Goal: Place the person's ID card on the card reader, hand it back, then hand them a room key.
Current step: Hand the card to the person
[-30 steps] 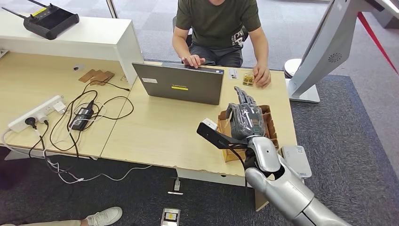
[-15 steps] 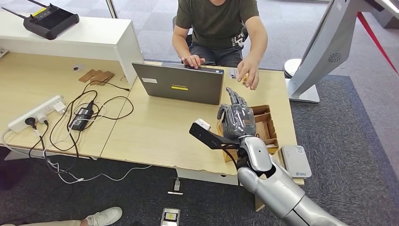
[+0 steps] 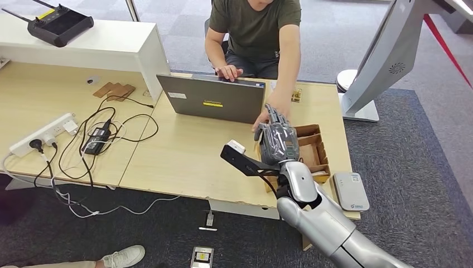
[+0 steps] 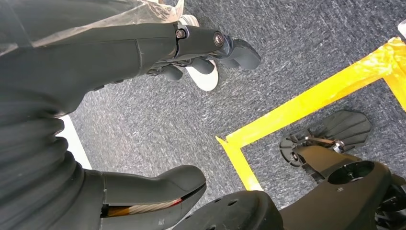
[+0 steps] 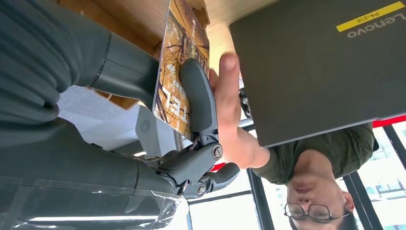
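The right hand (image 3: 277, 140) is raised over the far right part of the wooden desk (image 3: 184, 151), just in front of the cardboard box (image 3: 312, 146) with its compartments. In the right wrist view its thumb (image 5: 197, 98) presses a card with an orange and brown printed face, the room key (image 5: 179, 72), against its darker fingers, so this hand is grasping the card. The person's hand (image 5: 230, 115) reaches in from across the desk, and its fingers lie along the robot's thumb at the card's edge; whether the person has actually gripped the card I cannot tell. In the head view that same arm stretches past the dark laptop (image 3: 215, 100), while the person's other hand rests on the laptop's far side. A white card reader (image 3: 350, 191) lies at the near right corner of the desk, apart from the box. The left hand (image 4: 158, 52) hangs over grey carpet beside a strip of yellow tape (image 4: 306, 100), its fingers loose and apart, holding nothing
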You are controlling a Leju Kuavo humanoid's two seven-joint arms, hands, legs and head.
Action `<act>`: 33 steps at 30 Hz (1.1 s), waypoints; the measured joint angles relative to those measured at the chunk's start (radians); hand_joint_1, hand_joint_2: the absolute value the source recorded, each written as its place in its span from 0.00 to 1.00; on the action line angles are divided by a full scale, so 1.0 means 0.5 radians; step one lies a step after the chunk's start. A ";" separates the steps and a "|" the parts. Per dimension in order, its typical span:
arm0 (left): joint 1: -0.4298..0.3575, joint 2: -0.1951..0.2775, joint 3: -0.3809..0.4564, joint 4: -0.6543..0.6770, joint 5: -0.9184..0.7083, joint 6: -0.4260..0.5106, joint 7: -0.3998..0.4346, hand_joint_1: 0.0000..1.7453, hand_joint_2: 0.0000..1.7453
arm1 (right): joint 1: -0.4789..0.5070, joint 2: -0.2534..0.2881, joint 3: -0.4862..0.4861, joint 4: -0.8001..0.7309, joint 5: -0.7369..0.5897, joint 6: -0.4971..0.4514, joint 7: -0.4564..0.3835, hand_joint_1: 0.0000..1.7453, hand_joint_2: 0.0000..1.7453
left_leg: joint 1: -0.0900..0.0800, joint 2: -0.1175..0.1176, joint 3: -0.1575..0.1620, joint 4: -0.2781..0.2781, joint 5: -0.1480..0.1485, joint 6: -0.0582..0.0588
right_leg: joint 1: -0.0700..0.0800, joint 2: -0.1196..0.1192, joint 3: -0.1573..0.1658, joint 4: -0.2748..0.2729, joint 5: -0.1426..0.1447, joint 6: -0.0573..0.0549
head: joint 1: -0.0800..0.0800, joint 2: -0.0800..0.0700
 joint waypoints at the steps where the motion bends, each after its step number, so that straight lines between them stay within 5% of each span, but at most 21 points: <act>1: 0.000 0.000 0.000 0.000 0.002 -0.001 0.000 0.00 1.00 | -0.002 0.005 0.000 0.006 0.000 0.000 0.000 1.00 1.00 | 0.000 0.000 0.000 0.000 0.000 0.000 | 0.000 0.000 0.000 0.000 0.000 0.000 | 0.000 0.000; 6: 0.000 0.000 -0.001 0.002 0.003 -0.012 -0.001 0.00 1.00 | -0.008 0.020 -0.002 0.024 0.031 0.016 0.003 1.00 1.00 | 0.000 0.000 0.000 0.000 0.000 0.000 | 0.000 0.000 0.000 0.000 0.000 0.000 | 0.000 0.000; 10: 0.000 0.000 -0.001 0.006 0.005 -0.014 -0.001 0.00 1.00 | -0.013 0.021 -0.004 0.031 0.070 0.040 0.025 0.00 1.00 | 0.000 0.000 0.000 0.000 0.000 0.000 | 0.000 0.000 0.000 0.000 0.000 0.000 | 0.000 0.000; 20: 0.013 0.002 -0.001 0.014 0.037 0.000 -0.019 0.00 1.00 | -0.004 0.007 -0.071 0.038 0.195 -0.042 0.125 0.00 1.00 | 0.000 0.000 0.000 0.000 0.000 0.000 | 0.000 0.000 0.000 0.000 0.000 0.000 | 0.000 0.000; 27: 0.068 0.014 0.002 0.021 0.115 0.034 -0.076 0.00 1.00 | 0.165 -0.116 -0.260 -0.079 0.139 -0.577 0.098 0.00 1.00 | 0.000 0.000 0.001 0.001 -0.001 0.001 | -0.001 0.000 0.000 -0.003 0.000 0.000 | 0.000 0.000; 30: 0.116 0.020 0.007 0.026 0.153 0.059 -0.113 0.00 1.00 | 0.352 -0.216 -0.462 -0.174 -0.040 -0.790 -0.023 0.00 1.00 | -0.001 -0.001 0.001 0.001 -0.002 0.002 | -0.001 0.000 0.001 -0.004 0.000 0.001 | 0.000 0.000; 33: 0.167 0.026 0.019 0.029 0.194 0.091 -0.148 0.00 1.00 | 0.617 -0.263 -0.816 -0.254 -0.302 -0.821 -0.382 0.00 1.00 | -0.001 -0.002 0.001 0.001 -0.004 0.004 | -0.001 0.000 0.001 -0.005 -0.001 0.001 | 0.000 0.000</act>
